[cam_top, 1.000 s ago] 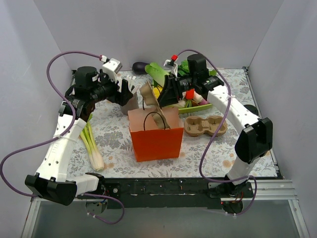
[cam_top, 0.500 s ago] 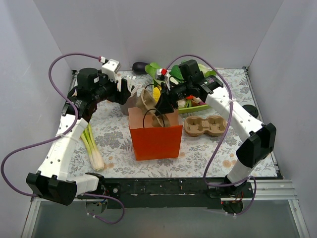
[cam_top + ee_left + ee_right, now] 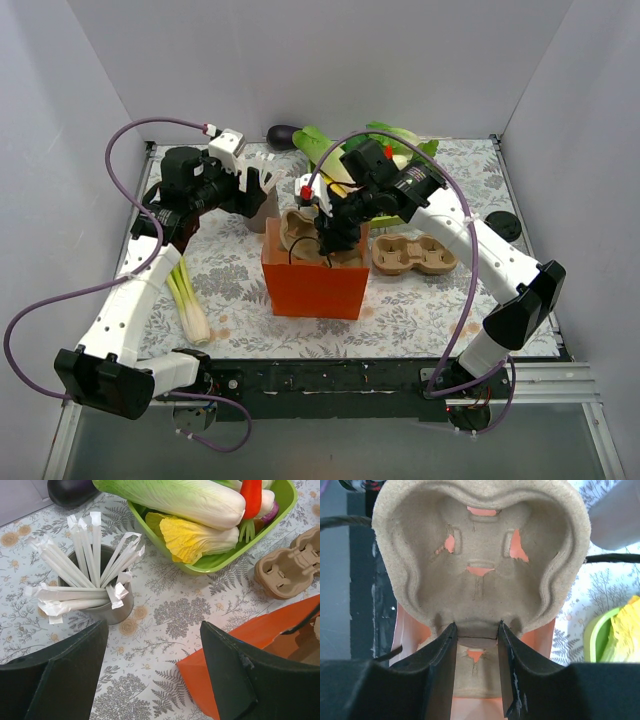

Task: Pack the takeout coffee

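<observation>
Grey cup (image 3: pixel 112 611) of wrapped straws (image 3: pixel 85 562) upright on floral cloth (image 3: pixel 170 615). Green tray (image 3: pixel 280 510) holds napa cabbage (image 3: pixel 185 500). Orange bag (image 3: pixel 235 645) lower right, pulp carrier (image 3: pixel 290 565) beyond. Left gripper (image 3: pixel 152 680) spread, empty.

Plain pale grey walls (image 3: pixel 300 60) close in the left, far and right sides. The tabletop (image 3: pixel 420 310) is white, printed with grey ferns and tan flowers. A black rail (image 3: pixel 330 378) runs along its near edge. The light is soft and even.

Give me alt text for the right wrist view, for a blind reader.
The right gripper clamps the centre rib of a pulp cup tray, with the orange bag showing behind it. A green bowl sits at right.
</observation>
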Controlling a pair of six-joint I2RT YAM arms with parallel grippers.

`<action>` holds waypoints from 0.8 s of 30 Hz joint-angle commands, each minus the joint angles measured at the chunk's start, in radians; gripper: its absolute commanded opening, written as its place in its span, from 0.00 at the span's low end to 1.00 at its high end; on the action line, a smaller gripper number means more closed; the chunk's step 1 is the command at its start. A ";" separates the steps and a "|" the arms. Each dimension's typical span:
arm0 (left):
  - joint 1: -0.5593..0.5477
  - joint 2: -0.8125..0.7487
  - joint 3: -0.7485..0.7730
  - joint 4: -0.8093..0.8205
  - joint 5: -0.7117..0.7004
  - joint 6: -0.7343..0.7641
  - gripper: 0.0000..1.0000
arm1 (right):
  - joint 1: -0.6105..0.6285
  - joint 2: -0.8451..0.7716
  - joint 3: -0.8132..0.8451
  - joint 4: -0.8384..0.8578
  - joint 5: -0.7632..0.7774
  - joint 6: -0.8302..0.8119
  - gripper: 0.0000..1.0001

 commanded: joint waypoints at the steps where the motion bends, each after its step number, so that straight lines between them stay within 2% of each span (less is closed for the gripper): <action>1: 0.005 -0.041 -0.025 0.046 0.023 -0.006 0.75 | 0.035 0.015 0.058 -0.133 0.148 -0.085 0.01; 9: 0.005 -0.059 -0.081 0.065 0.060 -0.042 0.74 | 0.115 0.013 0.051 -0.246 0.312 -0.111 0.01; 13: 0.005 -0.067 -0.111 0.077 0.101 -0.078 0.75 | 0.132 0.030 0.086 -0.333 0.324 -0.130 0.01; 24: 0.005 -0.075 -0.138 0.083 0.141 -0.098 0.74 | 0.159 -0.050 -0.100 -0.334 0.471 -0.090 0.01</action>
